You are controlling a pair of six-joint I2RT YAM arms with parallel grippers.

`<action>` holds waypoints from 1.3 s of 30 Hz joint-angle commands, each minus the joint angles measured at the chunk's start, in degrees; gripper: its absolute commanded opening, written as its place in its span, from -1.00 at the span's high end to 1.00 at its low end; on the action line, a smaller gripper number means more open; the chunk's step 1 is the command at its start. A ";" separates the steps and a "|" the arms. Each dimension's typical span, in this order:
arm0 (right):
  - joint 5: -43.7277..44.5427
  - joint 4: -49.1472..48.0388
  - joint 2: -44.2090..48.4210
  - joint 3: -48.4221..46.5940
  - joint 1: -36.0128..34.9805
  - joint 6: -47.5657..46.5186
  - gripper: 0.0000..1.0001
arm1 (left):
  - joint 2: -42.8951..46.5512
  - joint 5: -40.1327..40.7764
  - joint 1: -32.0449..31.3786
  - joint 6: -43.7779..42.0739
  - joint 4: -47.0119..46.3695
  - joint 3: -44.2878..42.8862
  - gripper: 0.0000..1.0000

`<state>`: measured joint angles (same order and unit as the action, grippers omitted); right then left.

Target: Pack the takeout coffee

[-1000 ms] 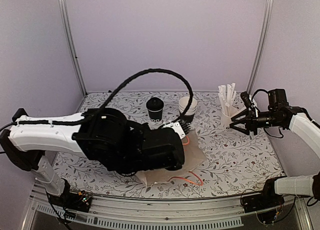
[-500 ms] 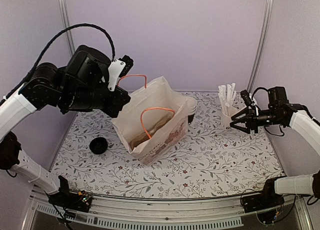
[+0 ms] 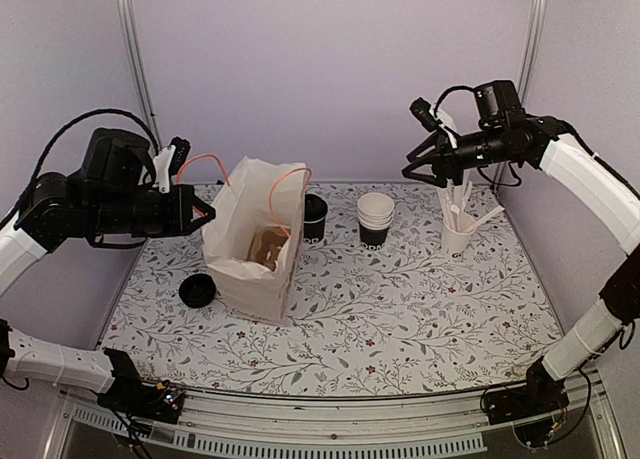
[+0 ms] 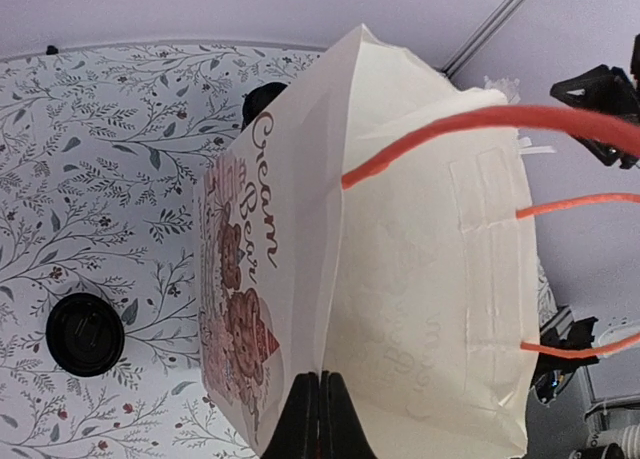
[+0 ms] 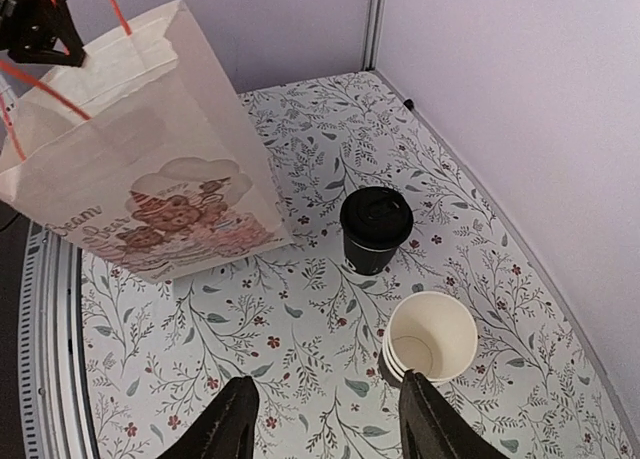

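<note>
the left gripper [image 3: 198, 211] is pinched shut on the upright paper bag [image 3: 245, 269], but the takeout coffee [image 3: 314, 219] stands on the tabletop [image 3: 400, 309] just behind it, not yet packed, with the right gripper [image 5: 327, 381] half open and empty above.

This is a robot test booth rather than a real café. Behind the paper bag [image 3: 245, 254], plain lilac wall panels [image 3: 330, 79] meet at bare metal posts [image 3: 141, 79]. The bag stands on a floral-print table [image 3: 430, 319]. In front of it, a metal rail [image 3: 330, 424] carries exposed wiring and small circuit boards [image 3: 160, 394].
</note>
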<state>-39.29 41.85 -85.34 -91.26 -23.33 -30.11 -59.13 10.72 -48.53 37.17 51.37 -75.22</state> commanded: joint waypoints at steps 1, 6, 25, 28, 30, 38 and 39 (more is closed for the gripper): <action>11.16 -0.13 -10.30 -10.04 -4.93 4.99 -0.04 | 2.15 -6.32 3.18 5.04 -7.57 3.30 1.00; 15.47 1.25 -24.78 -24.01 -8.21 9.20 -0.11 | 3.70 -6.32 6.37 9.36 -5.33 5.41 1.00; 21.44 -5.92 -53.68 -46.39 -14.86 19.69 -0.96 | 8.04 -12.16 15.40 14.76 -2.17 14.44 1.00; 22.38 -7.10 -55.75 -47.34 -15.82 20.40 -0.98 | 8.36 -12.58 16.29 13.94 -2.29 14.79 0.78; 23.22 -7.65 -56.88 -47.96 -16.35 20.64 -0.98 | 8.42 -12.89 16.55 13.43 -2.33 15.00 0.58; 26.39 -10.64 -59.37 -48.87 -16.93 22.09 -0.98 | 8.07 -14.98 16.80 12.26 -3.71 16.30 0.06; 26.56 -10.72 -59.60 -49.10 -16.98 22.18 -0.98 | 8.07 -15.09 16.84 12.09 -3.86 16.41 0.00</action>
<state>-14.98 34.13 -143.13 -138.06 -40.01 -9.54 -51.24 -2.61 -32.53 50.39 48.64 -59.88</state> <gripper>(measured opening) 0.989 0.455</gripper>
